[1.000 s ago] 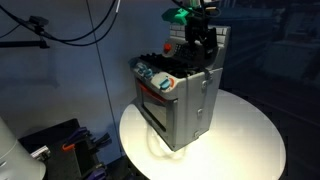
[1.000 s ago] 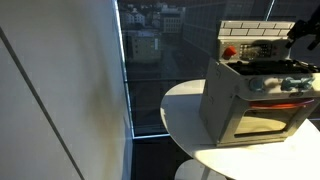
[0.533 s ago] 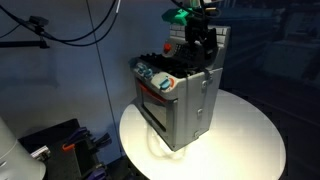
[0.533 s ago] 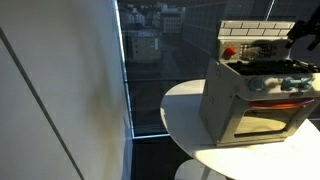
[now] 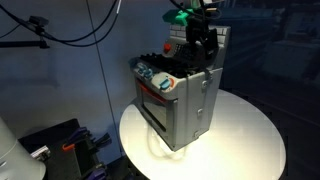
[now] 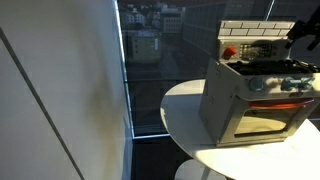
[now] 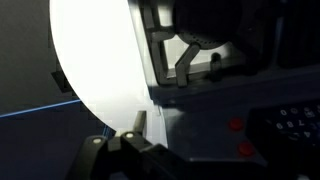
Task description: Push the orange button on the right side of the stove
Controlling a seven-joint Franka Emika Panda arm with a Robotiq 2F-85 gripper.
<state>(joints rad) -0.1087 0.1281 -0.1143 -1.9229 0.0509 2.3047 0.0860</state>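
Stove (image 5: 178,100) upright on round white table (image 5: 250,140), windowed oven door facing table edge. Gripper (image 5: 202,55) low over stove top, beside brick back panel (image 6: 255,38). Finger spread: cannot tell, too dark.

The room was dim, with light falling from above onto the round white table (image 5: 250,140), which shone as a bright pool while the surroundings sank into blue-black. The stove (image 5: 185,105) caught that light along its top edges, and its faces were a duller grey. A green part of the gripper showed above it. In an exterior view the window (image 6: 150,60) showed dusky buildings, and the pale wall (image 6: 60,90) beside it was evenly and softly lit. In the wrist view the table was blown out to flat white glare, and everything else was dark, blurred and out of focus. All the pictures were coarse and grainy.
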